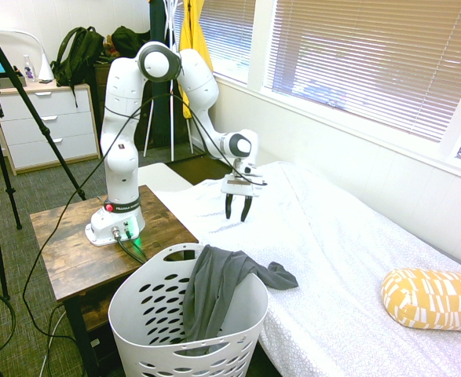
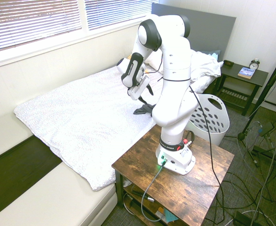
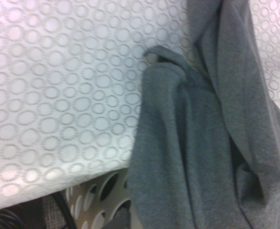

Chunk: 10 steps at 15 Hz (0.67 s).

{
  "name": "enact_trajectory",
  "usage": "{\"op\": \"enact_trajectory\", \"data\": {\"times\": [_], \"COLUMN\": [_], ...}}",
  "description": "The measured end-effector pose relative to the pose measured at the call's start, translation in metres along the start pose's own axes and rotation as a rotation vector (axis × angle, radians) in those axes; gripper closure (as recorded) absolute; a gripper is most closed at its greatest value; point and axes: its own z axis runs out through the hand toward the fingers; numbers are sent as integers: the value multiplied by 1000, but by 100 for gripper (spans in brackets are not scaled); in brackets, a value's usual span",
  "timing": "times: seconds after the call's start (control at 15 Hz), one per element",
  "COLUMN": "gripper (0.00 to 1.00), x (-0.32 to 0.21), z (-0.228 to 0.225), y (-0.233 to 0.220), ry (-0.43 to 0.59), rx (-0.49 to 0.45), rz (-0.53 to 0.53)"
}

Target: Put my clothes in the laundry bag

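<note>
Clothes (image 1: 218, 290) hang over the laundry bag's (image 1: 136, 314) rim, mostly inside, one dark sleeve end trailing out onto the bed (image 1: 348, 259). Tool (image 1: 238, 208) hangs released above the bed, and the sleeve lies beyond it toward the basket

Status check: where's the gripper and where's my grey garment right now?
Gripper open, empty, above the bed. Grey garment draped over laundry basket rim, one end on the bed. Nothing in the way.
</note>
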Motion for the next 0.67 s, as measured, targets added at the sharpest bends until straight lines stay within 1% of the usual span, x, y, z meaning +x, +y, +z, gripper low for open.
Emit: {"op": "enact_trajectory", "data": {"times": [0.33,0.67], "gripper": [0,0], "x": [27,33], "z": [71,125], "y": [12,23], "ry": [-66,-85], "rx": [-59,-94], "rz": [26,34]}}
